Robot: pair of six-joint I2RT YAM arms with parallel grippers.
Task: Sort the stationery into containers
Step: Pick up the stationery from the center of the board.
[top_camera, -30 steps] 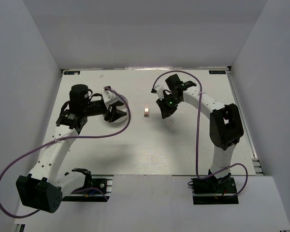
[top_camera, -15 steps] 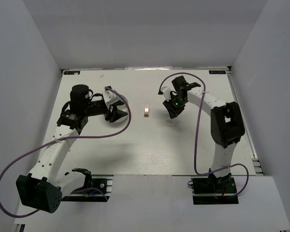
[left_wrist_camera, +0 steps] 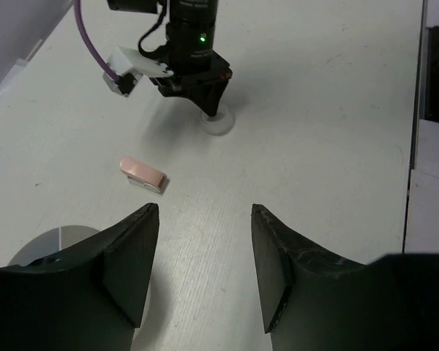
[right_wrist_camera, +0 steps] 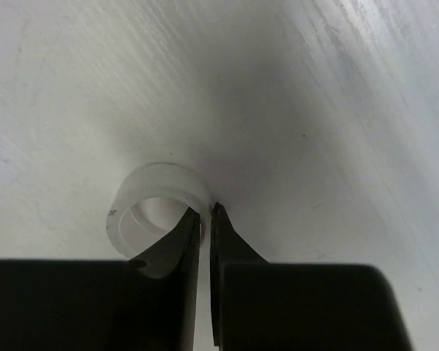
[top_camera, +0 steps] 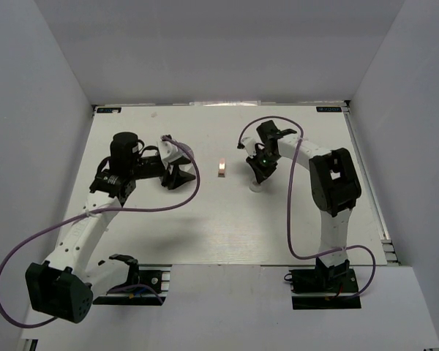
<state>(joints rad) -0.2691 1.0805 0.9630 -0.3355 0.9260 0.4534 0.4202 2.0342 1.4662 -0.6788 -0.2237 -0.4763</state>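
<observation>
The right gripper [right_wrist_camera: 205,219] points straight down, its fingers pinched on the white ring's [right_wrist_camera: 143,191] wall, one inside, apparently to lift it. The left gripper [left_wrist_camera: 205,270] hovers spread wide over the white tub [left_wrist_camera: 55,241]. A tan clip [left_wrist_camera: 143,174] lies between the arms.

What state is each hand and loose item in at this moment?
white ring: resting on the table, wall pinched.
right hand: shut on the white ring, one finger inside it.
left hand: open, empty, above the table.
tan clip: lying flat, free, apart from the ring.
round white tub: mostly hidden under the left hand, contents unseen.
</observation>
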